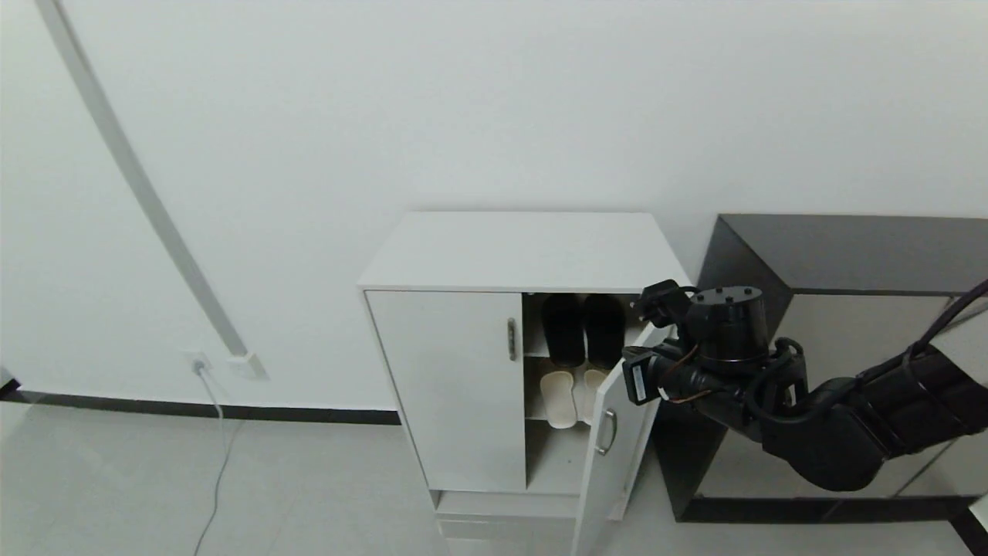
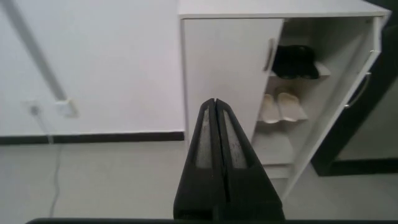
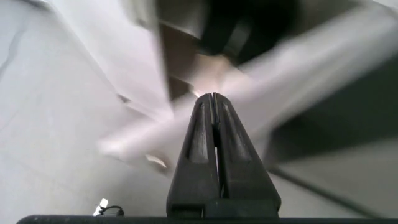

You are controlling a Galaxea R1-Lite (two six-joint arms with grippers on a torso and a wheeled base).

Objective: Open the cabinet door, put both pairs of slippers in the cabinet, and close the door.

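Observation:
The white cabinet stands against the wall with its left door shut and its right door swung partly open. A black pair of slippers lies on the upper shelf, and a cream pair on the shelf below. My right arm's wrist hangs by the top outer side of the open door. My right gripper is shut and empty, close to the blurred door edge. My left gripper is shut, empty, and well back from the cabinet, facing both pairs.
A dark glossy unit stands right beside the cabinet, behind the open door. A wall socket with a cable and a slanted grey conduit are on the left. Open grey floor lies in front.

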